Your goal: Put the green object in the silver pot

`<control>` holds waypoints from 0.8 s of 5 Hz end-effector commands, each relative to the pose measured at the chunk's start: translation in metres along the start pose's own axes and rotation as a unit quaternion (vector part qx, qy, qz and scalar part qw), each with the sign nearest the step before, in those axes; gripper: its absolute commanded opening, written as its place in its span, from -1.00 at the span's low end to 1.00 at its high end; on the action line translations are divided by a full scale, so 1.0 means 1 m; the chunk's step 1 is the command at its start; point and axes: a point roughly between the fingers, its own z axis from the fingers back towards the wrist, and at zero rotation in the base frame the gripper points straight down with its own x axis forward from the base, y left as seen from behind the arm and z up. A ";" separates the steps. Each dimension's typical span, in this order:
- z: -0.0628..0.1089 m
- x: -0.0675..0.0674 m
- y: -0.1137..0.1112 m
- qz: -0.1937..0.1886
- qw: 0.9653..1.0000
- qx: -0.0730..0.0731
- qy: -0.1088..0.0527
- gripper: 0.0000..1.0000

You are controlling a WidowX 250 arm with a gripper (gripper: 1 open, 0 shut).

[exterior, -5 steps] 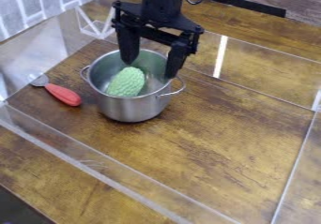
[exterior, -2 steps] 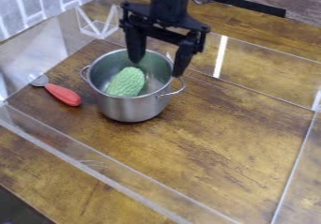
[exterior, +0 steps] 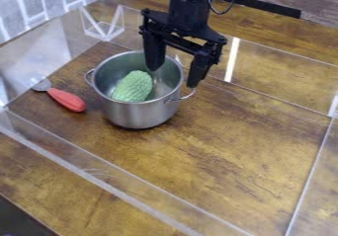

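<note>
The green object (exterior: 132,86), light green and bumpy, lies inside the silver pot (exterior: 137,115), leaning against its left inner wall. The shiny pot stands on the wooden table with two small side handles. My gripper (exterior: 176,69) hangs above the pot's right rim, its two black fingers spread wide and open with nothing between them. The gripper does not touch the green object.
A red-handled tool (exterior: 63,99) lies on the table left of the pot. A clear plastic barrier (exterior: 79,151) runs along the front and left of the workspace. Wooden table surface (exterior: 251,151) stretches to the right and front.
The open gripper has shifted to the right, away from the pot's middle. The green object stays in the pot.
</note>
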 end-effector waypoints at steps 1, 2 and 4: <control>0.015 0.006 -0.004 0.011 0.999 -0.011 -0.034 1.00; 0.021 0.004 0.000 0.009 0.999 -0.013 -0.032 1.00; 0.035 0.010 0.017 0.007 0.999 -0.015 -0.030 1.00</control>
